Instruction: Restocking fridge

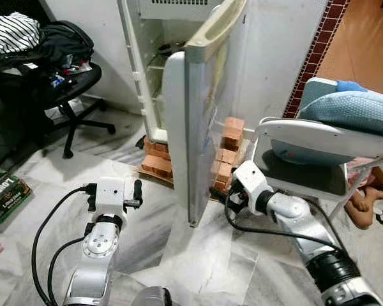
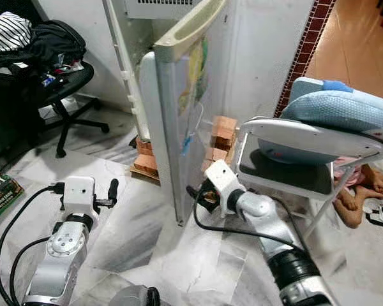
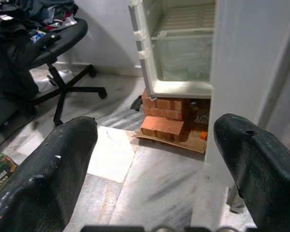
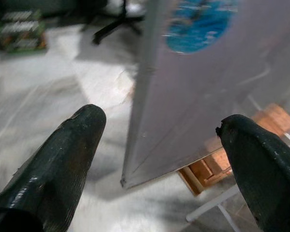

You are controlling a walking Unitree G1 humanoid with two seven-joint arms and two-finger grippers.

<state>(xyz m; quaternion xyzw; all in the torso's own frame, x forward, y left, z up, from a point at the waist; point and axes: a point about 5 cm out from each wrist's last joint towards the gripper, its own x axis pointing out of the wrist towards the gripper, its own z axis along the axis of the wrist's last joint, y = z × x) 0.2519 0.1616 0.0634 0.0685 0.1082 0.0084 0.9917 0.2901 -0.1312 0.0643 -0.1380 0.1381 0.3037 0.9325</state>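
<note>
Fridge (image 1: 154,70) stands ahead of me against the white wall, raised on stacked bricks (image 1: 158,159), with its door (image 1: 201,127) swung open toward me so that I see the door nearly edge-on. In the left wrist view I can see the open compartment with a wire shelf (image 3: 186,21) and a glass shelf below it; I cannot make out any goods inside. My right end effector (image 4: 159,145) sits low beside the bottom corner of the door, fingers spread wide, with the door's lower edge between them in the right wrist view; whether either finger touches the door I cannot tell. My left end effector (image 3: 154,159) hovers above the marble floor (image 1: 198,255), well apart from the fridge, fingers spread and holding nothing. To my left stands a black office chair (image 1: 64,89) piled with clothes (image 1: 25,38), and a green box (image 1: 6,191) lies on the floor nearby. To my right is a white folding chair (image 1: 313,153) carrying a blue cushion (image 1: 351,105); a person's bare feet (image 1: 367,197) rest on the floor beside it.
</note>
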